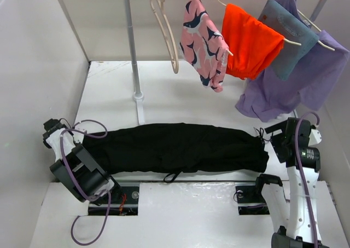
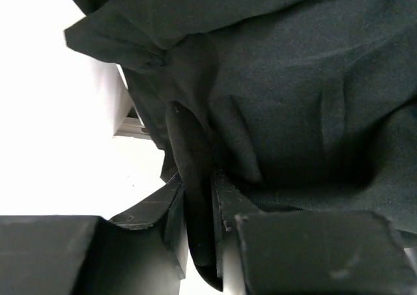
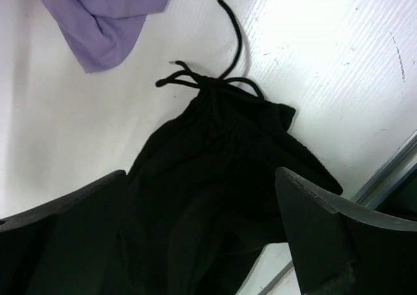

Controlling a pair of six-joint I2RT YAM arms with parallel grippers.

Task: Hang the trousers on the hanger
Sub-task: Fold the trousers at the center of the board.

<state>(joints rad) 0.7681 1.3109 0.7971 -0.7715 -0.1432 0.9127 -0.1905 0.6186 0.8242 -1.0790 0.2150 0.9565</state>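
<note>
Plain black soft-fabric trousers [image 1: 180, 146] lie flat and lengthwise across the white table [image 1: 109, 89], running left to right between the two arms. They sit just behind the gap at the near edge. A thin black string loop [image 1: 172, 177] hangs off their near hem.

The left gripper [image 2: 199, 197] is at the left end of the trousers. Its jaws are nearly closed, with a fold of the black cloth pinched between the two fingers [image 2: 225, 207]. The cloth bunches up just above the pinch.

The right gripper [image 3: 201, 174] is at the right end, over the gathered waistband. Its jaws are spread wide, one finger [image 3: 326, 236] on either side of the cloth. It grips nothing, and I can't tell whether it touches the fabric. The knotted black drawstring [image 3: 231, 41] trails out of the waistband onto the table.

A slim pale beige wooden hanger [image 1: 174, 53] hangs bare on the metal rack [image 1: 133, 51] at the back, well apart from the trousers. To its right on the same rail hang:
- a pink patterned garment [image 1: 205, 42]
- an orange garment [image 1: 251, 40]
- a grey-blue garment [image 1: 287, 37]
- a purple shirt [image 1: 295, 86], whose lower corner also shows in the right wrist view, near the drawstring but not touching it
</note>
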